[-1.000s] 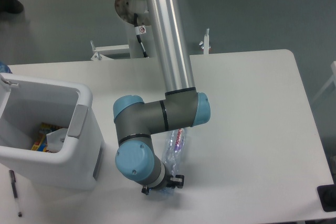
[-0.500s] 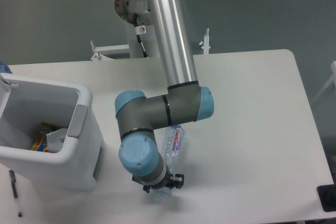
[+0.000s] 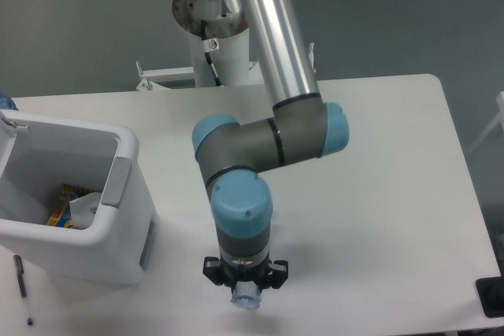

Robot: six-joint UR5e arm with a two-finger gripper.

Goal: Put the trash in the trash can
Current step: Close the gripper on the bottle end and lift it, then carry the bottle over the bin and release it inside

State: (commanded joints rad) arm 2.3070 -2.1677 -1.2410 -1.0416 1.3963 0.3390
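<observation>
While the arm (image 3: 268, 143) bends down over the front part of the white worktop (image 3: 394, 179), its end effector (image 3: 246, 282) points almost straight down, so the wrist hides most of what is below it. Just under the black body of the end effector, a bit of clear, bluish plastic can be seen; this is one end of the crushed bottle (image 3: 246, 298), and the rest of the bottle is hidden behind the wrist. The bottle appears to be gripped by the end effector, with the fingers closed around its body, although the fingers themselves are hard to see. I cannot tell whether the bottle touches the worktop.

The trash can (image 3: 118, 194) stands at the left side of the worktop, well apart from the end effector. Inside it lie a whitish crumpled wrapper (image 3: 83, 208) and some colourful pieces (image 3: 61, 204). A thin black pen (image 3: 22, 287) lies on the worktop just in front of the trash can, near the left edge.
</observation>
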